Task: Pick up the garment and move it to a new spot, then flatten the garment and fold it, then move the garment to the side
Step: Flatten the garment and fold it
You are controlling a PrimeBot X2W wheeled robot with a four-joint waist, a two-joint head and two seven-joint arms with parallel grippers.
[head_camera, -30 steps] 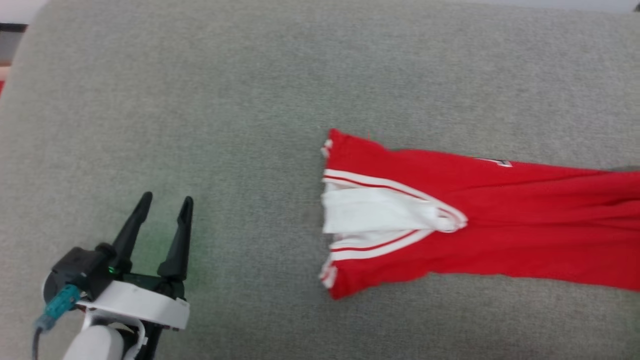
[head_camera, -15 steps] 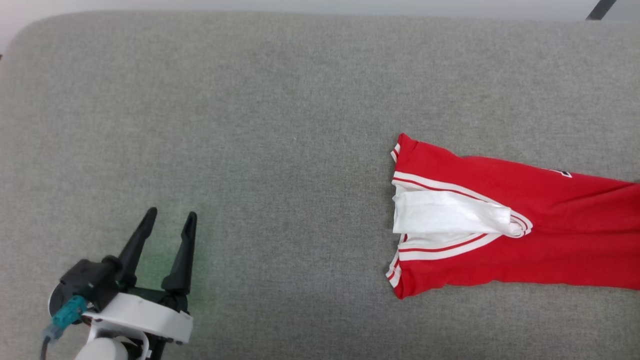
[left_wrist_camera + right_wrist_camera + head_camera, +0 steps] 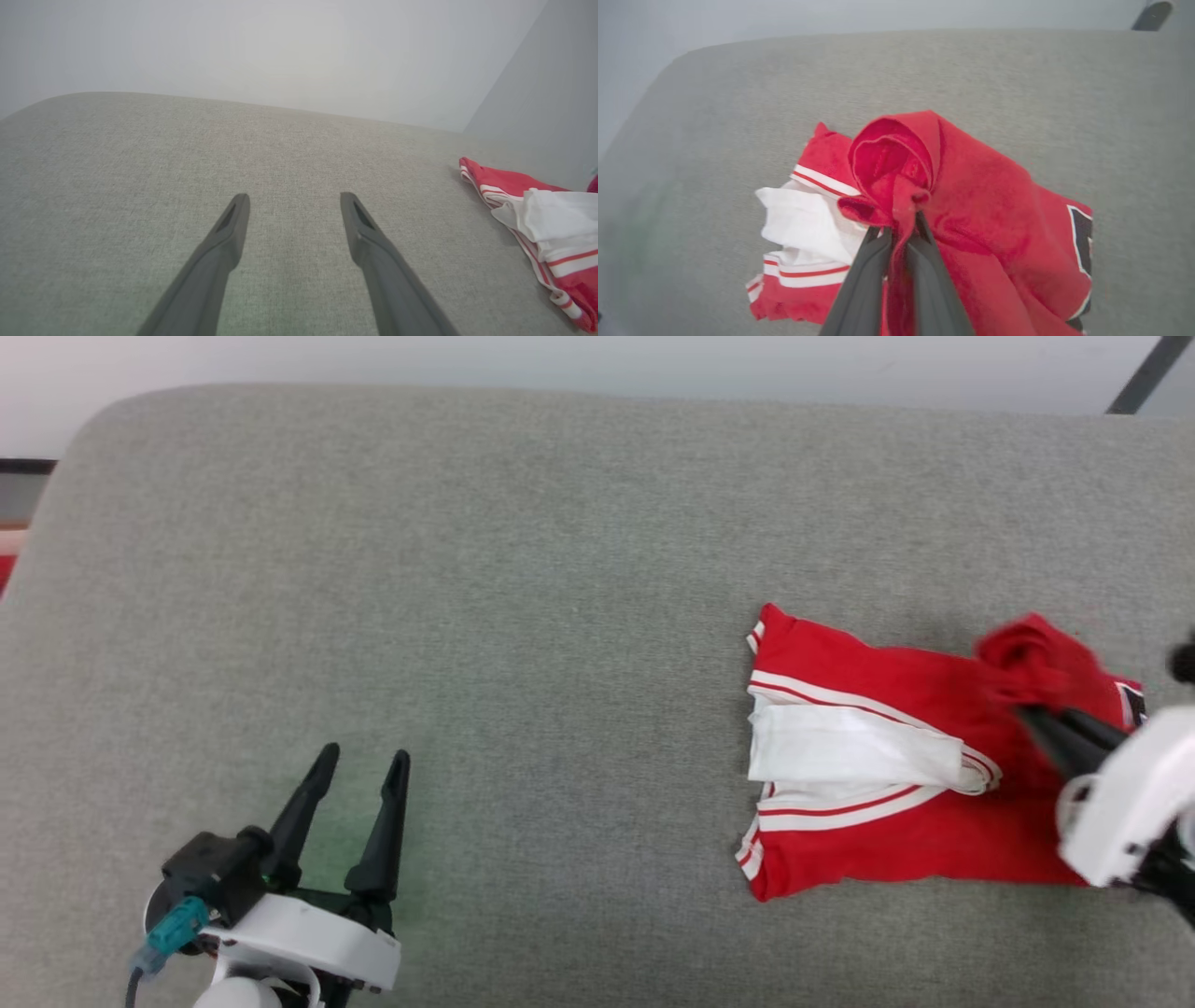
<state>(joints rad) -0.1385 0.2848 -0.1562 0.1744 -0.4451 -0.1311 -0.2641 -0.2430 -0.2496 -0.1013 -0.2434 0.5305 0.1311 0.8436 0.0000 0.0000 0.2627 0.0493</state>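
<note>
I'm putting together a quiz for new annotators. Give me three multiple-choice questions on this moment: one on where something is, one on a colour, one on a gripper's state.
1. Where on the grey surface does the garment lie in the head view?
A. Far left
B. Right side
C. Dead centre

2. What is the garment's main colour?
A. Green
B. Red
C. Yellow

3. What state is the right gripper in?
A. Wide open over bare surface
B. Shut on a bunch of the garment
C. Shut on nothing

Answers:
1 B: the garment lies toward the head view's right, far from the left gripper.
2 B: most of the cloth is red, with white trim.
3 B: in the right wrist view both fingers pinch a raised red fold.
</note>
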